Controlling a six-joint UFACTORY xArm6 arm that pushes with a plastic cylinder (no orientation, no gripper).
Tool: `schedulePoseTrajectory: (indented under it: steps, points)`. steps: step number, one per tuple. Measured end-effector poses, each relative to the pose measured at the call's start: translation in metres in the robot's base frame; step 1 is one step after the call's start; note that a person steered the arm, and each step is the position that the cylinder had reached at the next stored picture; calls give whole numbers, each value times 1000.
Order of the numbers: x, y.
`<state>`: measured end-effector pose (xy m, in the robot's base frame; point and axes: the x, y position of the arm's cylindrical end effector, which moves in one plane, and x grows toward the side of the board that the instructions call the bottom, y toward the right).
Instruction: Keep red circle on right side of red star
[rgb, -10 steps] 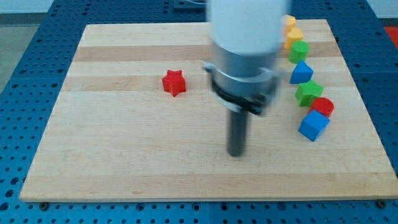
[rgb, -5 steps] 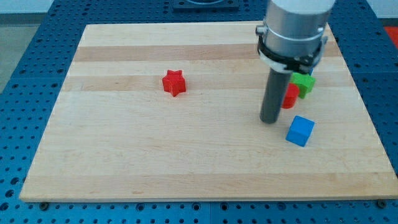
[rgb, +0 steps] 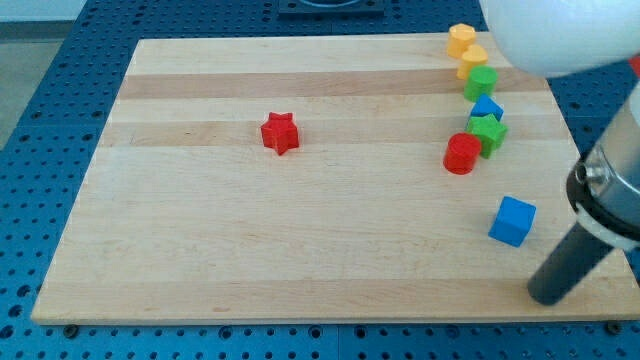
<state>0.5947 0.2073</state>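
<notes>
The red star (rgb: 281, 132) lies on the wooden board (rgb: 250, 230) left of the middle. The red circle (rgb: 462, 154) stands far to its right, touching a green star (rgb: 488, 132). My tip (rgb: 547, 297) rests near the board's bottom right corner, below and right of a blue cube (rgb: 513, 221). It is well away from both red blocks and touches no block.
A column of blocks runs along the view's right: two yellow blocks (rgb: 461, 40) (rgb: 473, 59) at the top, a green block (rgb: 481, 82), a blue block (rgb: 487, 107), then the green star. The arm's body (rgb: 610, 195) hangs over the board's right edge.
My tip moved from beside the red circle down and right to the bottom right corner. The red circle now sits left of the green star, and the blue cube has shifted down and right.
</notes>
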Motion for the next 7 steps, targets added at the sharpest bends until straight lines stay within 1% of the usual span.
schedulePoseTrajectory:
  steps: [1,3,4,5,6,7]
  points:
    - [-45,2]
    - [-90,2]
    - [-127,-39]
    - [-141,-50]
    - [-133,-44]
    - [-116,-14]
